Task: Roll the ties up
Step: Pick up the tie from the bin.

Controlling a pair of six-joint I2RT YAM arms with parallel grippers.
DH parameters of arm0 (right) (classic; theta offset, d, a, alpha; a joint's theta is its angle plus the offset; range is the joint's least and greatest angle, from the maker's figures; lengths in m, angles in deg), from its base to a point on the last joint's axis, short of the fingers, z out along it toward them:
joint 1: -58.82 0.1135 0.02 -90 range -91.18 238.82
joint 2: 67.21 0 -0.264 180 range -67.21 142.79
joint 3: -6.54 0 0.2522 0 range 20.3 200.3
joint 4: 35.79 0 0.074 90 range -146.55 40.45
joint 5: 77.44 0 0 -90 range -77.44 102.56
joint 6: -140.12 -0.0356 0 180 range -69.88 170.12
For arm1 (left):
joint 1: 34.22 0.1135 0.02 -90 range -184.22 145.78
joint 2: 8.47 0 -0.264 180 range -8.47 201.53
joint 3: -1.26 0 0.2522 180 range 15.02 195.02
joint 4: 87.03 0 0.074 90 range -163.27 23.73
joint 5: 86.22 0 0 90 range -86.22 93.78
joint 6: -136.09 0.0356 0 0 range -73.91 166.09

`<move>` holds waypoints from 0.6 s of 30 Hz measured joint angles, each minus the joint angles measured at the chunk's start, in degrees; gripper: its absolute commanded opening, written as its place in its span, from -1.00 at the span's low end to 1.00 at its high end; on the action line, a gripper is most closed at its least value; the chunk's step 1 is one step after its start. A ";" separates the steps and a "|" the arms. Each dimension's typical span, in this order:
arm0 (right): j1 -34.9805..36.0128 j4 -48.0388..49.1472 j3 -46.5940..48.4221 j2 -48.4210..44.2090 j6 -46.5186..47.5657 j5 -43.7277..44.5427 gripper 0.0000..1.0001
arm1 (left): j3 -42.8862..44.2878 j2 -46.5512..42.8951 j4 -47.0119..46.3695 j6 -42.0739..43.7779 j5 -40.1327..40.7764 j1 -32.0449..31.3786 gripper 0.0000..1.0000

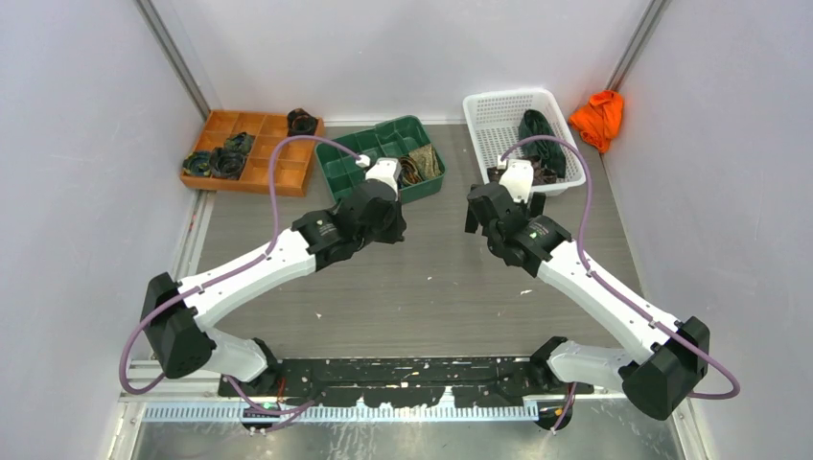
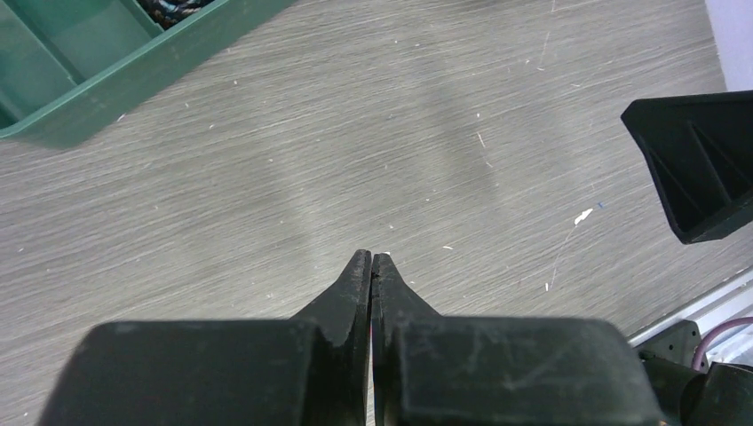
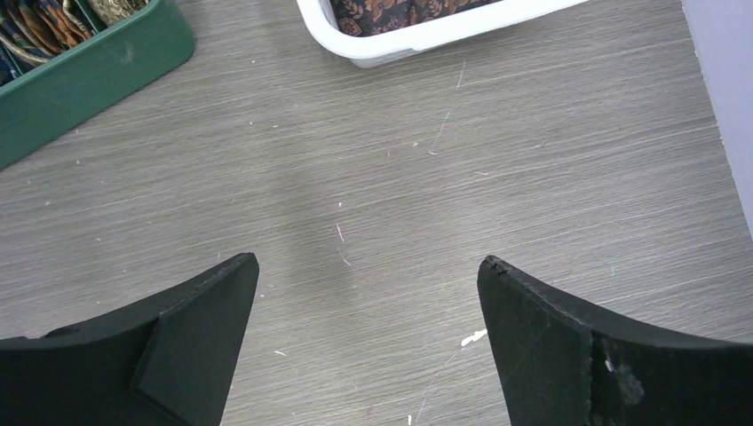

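Note:
Several rolled ties (image 1: 216,161) sit as dark coils in the brown divided tray (image 1: 251,179) at the back left, one more coil (image 1: 302,121) in its far corner. Patterned ties (image 1: 420,165) lie in the green tray (image 1: 376,146). A dark green tie (image 1: 540,129) and a brown patterned tie (image 3: 400,11) lie in the white basket (image 1: 499,103). My left gripper (image 2: 371,257) hovers shut and empty over bare table in front of the green tray. My right gripper (image 3: 368,262) hangs wide open and empty over the table in front of the basket.
A bright orange cloth (image 1: 599,115) lies by the back right wall. The green tray's edge (image 2: 133,80) and one right finger (image 2: 693,169) show in the left wrist view. Grey walls close in both sides. Both arm bases stand at the near edge.

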 measured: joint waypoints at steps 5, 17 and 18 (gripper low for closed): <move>0.00 0.00 0.09 0.13 1.18 -0.24 1.00 | -0.37 -0.96 0.52 0.02 1.22 -0.02 -1.00; -13.51 1.05 20.17 21.55 4.85 -3.82 1.00 | -5.99 -2.75 -1.20 -3.41 -7.41 9.75 -1.00; -15.61 1.25 23.10 24.68 4.96 -4.70 1.00 | -6.19 -2.75 -0.98 -3.39 -7.56 10.43 -1.00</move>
